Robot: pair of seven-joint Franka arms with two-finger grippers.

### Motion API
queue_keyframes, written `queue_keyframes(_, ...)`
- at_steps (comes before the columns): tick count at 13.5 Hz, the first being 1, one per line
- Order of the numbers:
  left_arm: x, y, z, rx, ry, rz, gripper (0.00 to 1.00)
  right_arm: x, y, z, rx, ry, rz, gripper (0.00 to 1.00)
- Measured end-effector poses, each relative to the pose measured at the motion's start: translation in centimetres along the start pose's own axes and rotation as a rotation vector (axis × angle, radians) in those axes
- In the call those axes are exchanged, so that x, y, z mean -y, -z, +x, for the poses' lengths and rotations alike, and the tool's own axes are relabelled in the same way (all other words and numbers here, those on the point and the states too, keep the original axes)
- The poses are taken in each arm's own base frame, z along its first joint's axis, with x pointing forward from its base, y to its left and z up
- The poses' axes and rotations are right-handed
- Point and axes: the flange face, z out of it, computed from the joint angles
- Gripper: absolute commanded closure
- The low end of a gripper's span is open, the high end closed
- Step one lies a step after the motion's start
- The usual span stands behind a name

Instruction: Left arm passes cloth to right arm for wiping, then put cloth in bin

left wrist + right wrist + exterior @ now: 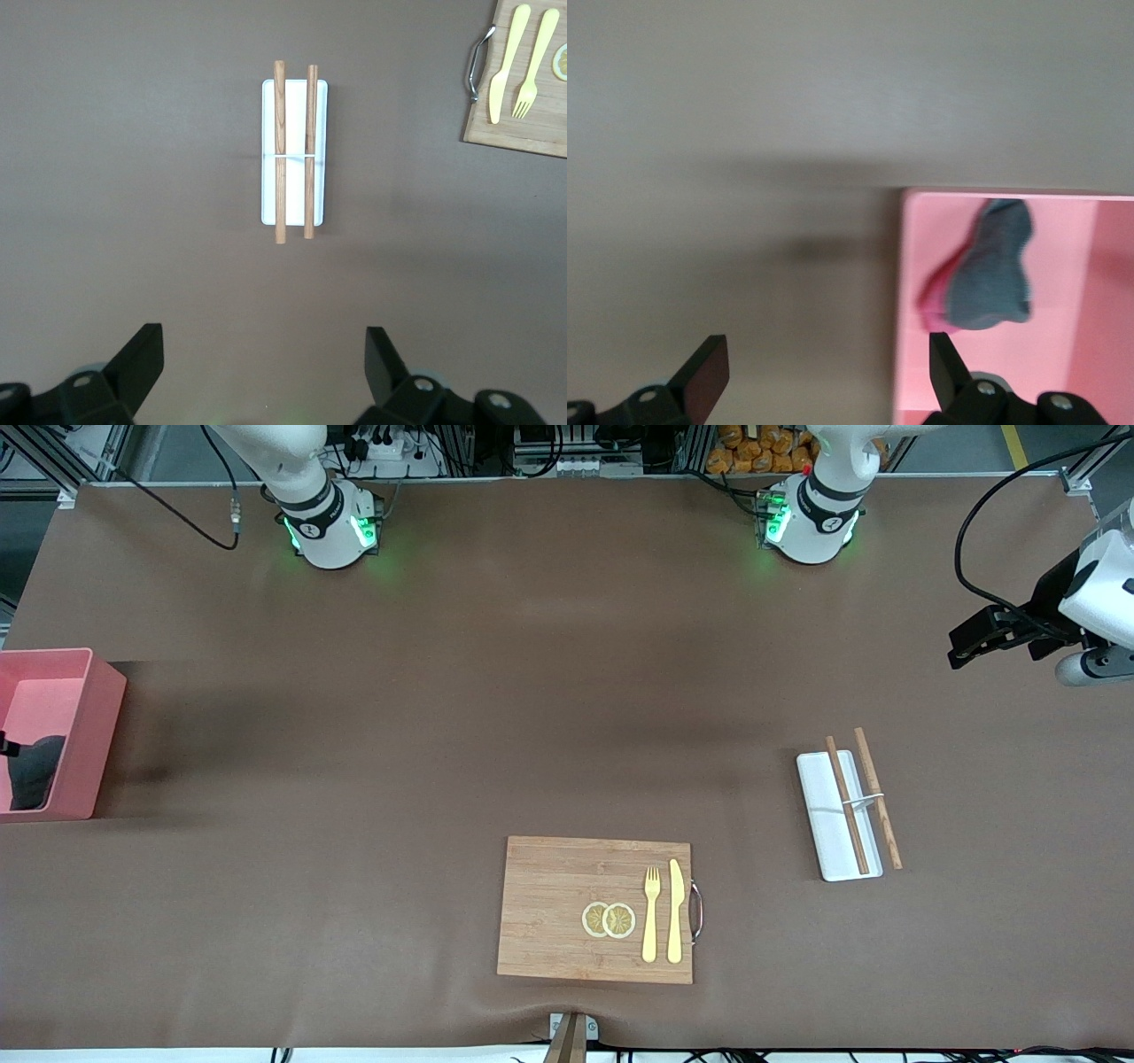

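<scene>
1. The bin (66, 731) stands at the right arm's end of the bench (443, 717) and is cut off by the front view's edge, so only part of it shows there.
2. In the front view the cloth (35, 772) is only a dark lump inside the bin. The right wrist view shows it properly: a crumpled grey cloth (992, 270) with a pink-red edge, lying in the pink bin (908, 292).
3. The right end effector (824, 372) is almost wholly out of the front view; only a small dark piece shows at the frame edge by the bin. Its own wrist view shows both fingers spread wide with nothing between them, one over the bench and the other over the bin's wall; the cloth is not in its grasp.
4. The left end effector (966, 646) hangs over the left arm's end of the bench, where that arm waits. The front view gives it only from the side, so its opening is hard to judge there. The left wrist view shows the left end effector (264, 367) with its fingers wide apart and empty.
5. In the left wrist view two wooden chopsticks (295, 150) both seem to lie on the white tray (319, 150). The front view shows one of them crossing the tray and the second running just beside its edge.
6. The wooden board (567, 886) is whole in the front view, nearest that camera, carrying a fork (651, 921), a knife (676, 908) and two lemon slices (609, 919). The left wrist view catches only its handle corner.
</scene>
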Motion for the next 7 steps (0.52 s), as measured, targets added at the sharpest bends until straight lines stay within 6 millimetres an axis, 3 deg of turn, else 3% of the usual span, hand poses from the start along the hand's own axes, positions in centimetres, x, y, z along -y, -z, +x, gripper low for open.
queue_keyframes(3,0.0,0.2,-0.1,-0.004,0.0,0.0,0.0,8.2,2.8,1.7,0.026,-0.065,0.02,0.0)
queue_keyframes(7,0.1,0.3,-0.1,-0.006,0.002,-0.001,0.0,19.3,6.9,2.4,0.029,-0.122,0.048,0.0)
